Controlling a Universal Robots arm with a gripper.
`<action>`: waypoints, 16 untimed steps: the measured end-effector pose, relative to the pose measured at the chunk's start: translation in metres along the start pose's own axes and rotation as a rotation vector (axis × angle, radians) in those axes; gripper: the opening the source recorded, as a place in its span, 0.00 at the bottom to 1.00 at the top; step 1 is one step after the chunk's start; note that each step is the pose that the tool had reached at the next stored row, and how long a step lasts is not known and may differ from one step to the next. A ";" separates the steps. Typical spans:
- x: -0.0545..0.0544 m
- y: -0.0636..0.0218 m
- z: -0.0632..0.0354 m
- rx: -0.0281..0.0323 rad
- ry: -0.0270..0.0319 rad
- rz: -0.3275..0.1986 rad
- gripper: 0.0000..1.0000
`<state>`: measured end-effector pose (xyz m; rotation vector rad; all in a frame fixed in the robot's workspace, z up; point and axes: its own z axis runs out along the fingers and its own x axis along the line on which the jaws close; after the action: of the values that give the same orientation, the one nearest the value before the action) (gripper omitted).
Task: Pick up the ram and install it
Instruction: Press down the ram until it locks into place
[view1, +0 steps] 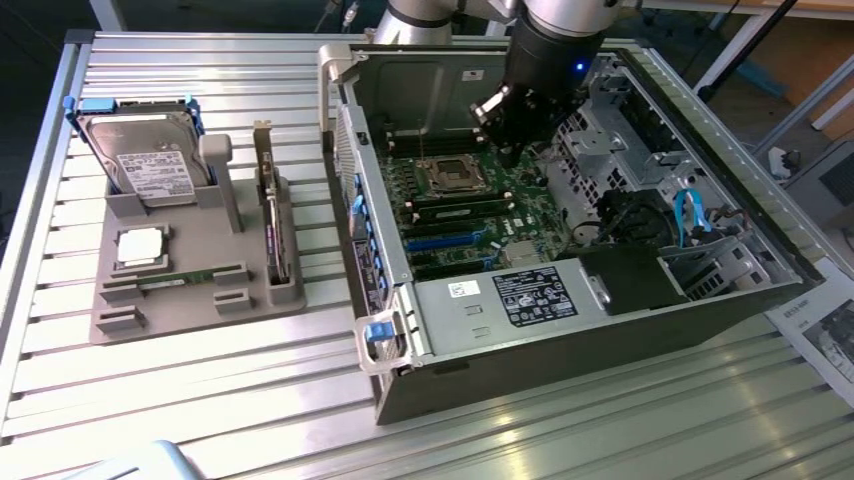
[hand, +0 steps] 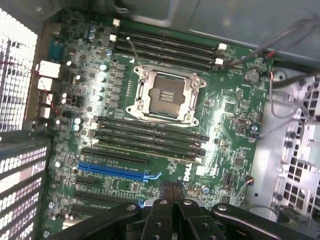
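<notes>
While the gripper (hand: 172, 192) sits pinched together, the ram (hand: 150, 151) a thin pale-edged strip, slotted.

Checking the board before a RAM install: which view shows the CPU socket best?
The wrist view: the CPU socket sits central, its frame and the surrounding slots clear. The exterior view shows it small, beside the gripper.

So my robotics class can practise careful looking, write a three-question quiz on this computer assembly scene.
1. True or false: the claw is above the motherboard inside the open computer case.
2. What stands upright in the grey holder at the exterior view's left? A: hard drive. B: fan. C: keyboard.
3. Fill in: the processor socket is ___ (filled or empty).
Key: 1 true; 2 A; 3 empty.
</notes>
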<state>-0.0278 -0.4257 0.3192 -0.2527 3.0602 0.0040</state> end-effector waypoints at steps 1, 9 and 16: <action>0.000 0.0000 0.0000 0.0002 0.0000 0.001 0.10; 0.000 0.0000 -0.0018 -0.0002 -0.0002 0.000 0.10; 0.000 0.0000 -0.0022 -0.0234 0.0129 0.002 0.10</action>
<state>-0.0278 -0.4257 0.3213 -0.2521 3.0748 0.0384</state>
